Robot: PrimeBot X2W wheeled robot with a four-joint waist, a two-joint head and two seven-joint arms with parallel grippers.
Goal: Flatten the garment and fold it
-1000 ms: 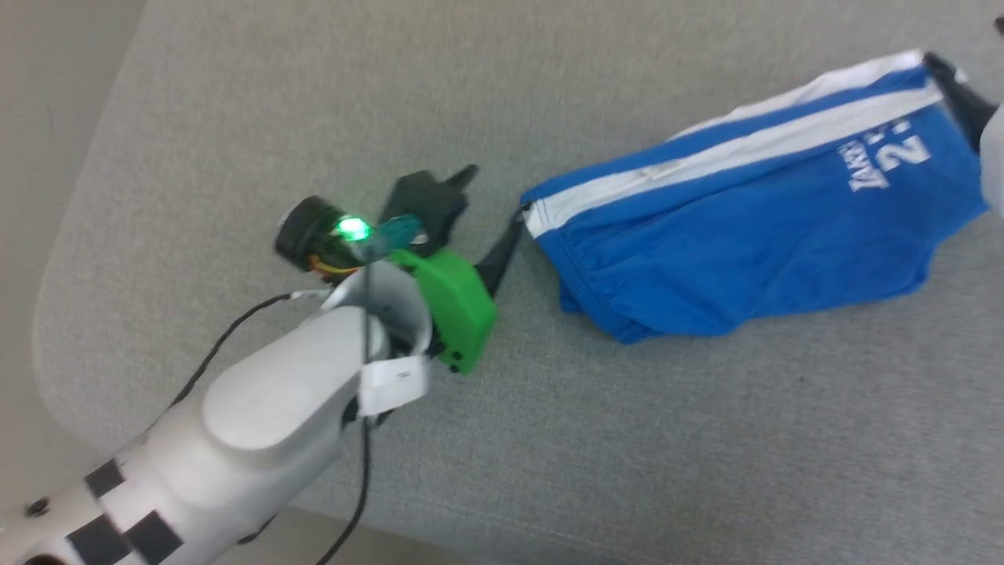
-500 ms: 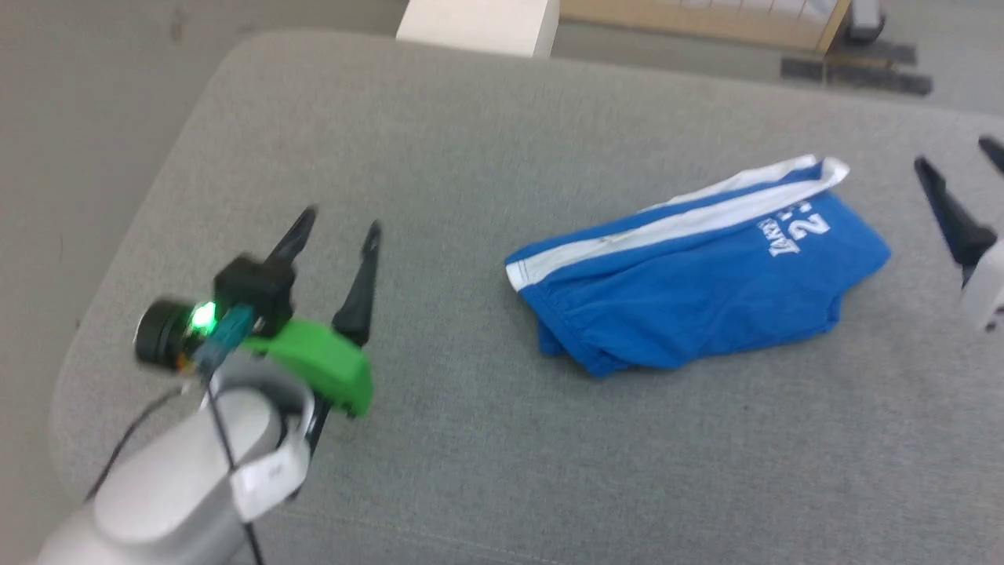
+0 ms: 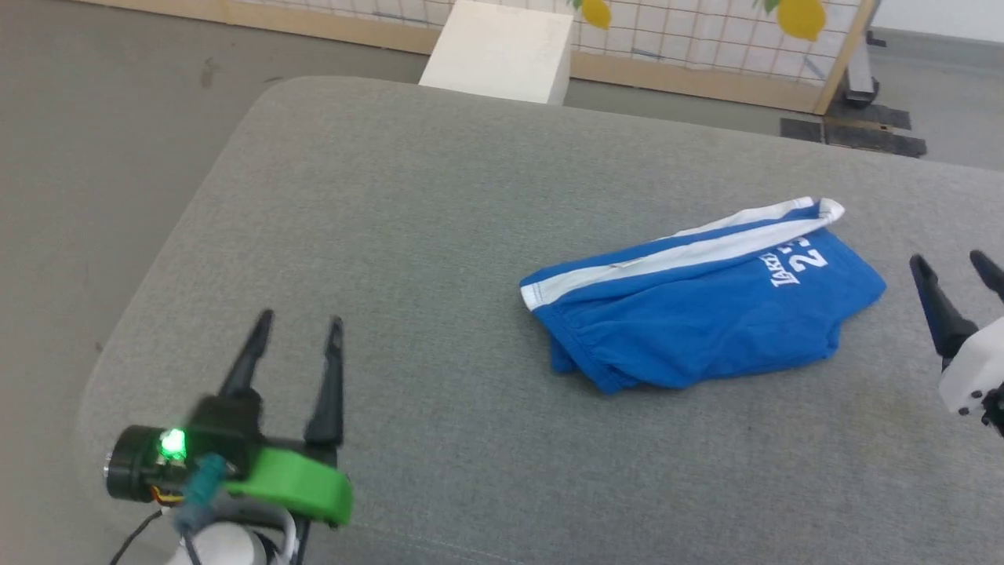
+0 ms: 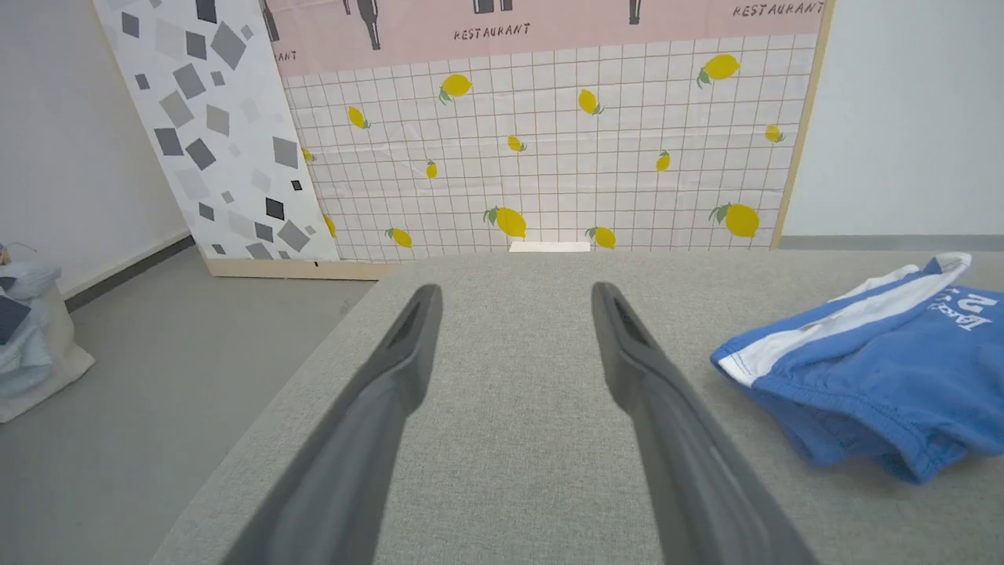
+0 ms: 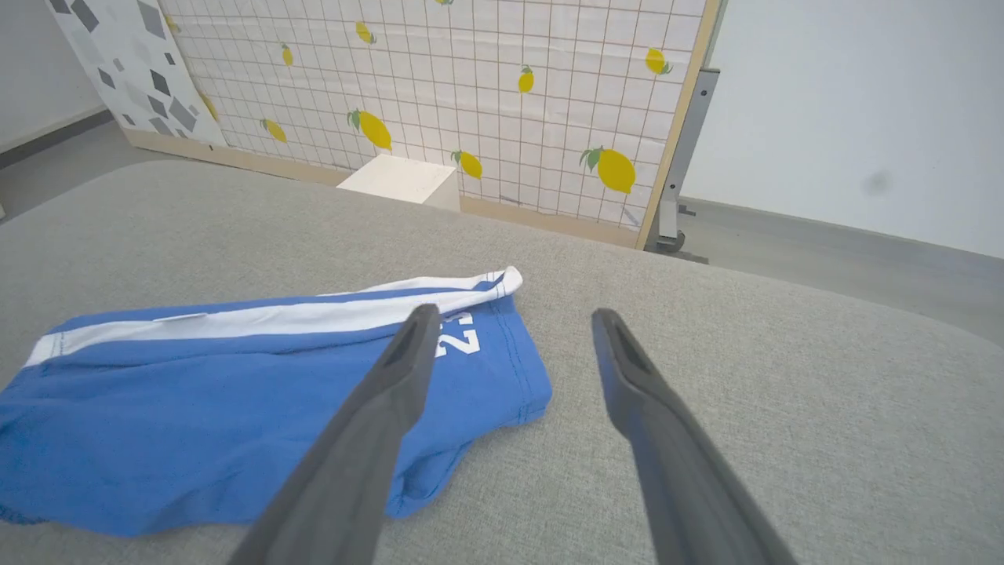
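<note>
The garment (image 3: 706,314) is a pair of royal-blue shorts with a white side stripe and white print, lying folded over in a compact bundle right of centre on the grey cushioned surface (image 3: 408,235). It also appears at the right of the left wrist view as the garment (image 4: 871,369) and at the lower left of the right wrist view as the garment (image 5: 235,400). My left gripper (image 3: 298,322) stands open well to the garment's left, nothing between its fingers. My right gripper (image 3: 955,265) is open just right of the garment, apart from it.
The surface's rounded left edge (image 3: 157,267) drops to the floor. Behind it stand a white box (image 3: 498,51) and a lemon-patterned grid panel (image 4: 549,141) on a wooden frame. A pile of pale cloth (image 4: 27,329) lies on the floor far left.
The head camera has tilted up, bringing the far edge and backdrop into view. My left gripper drew back from the garment to the left; the right gripper also pulled away.
</note>
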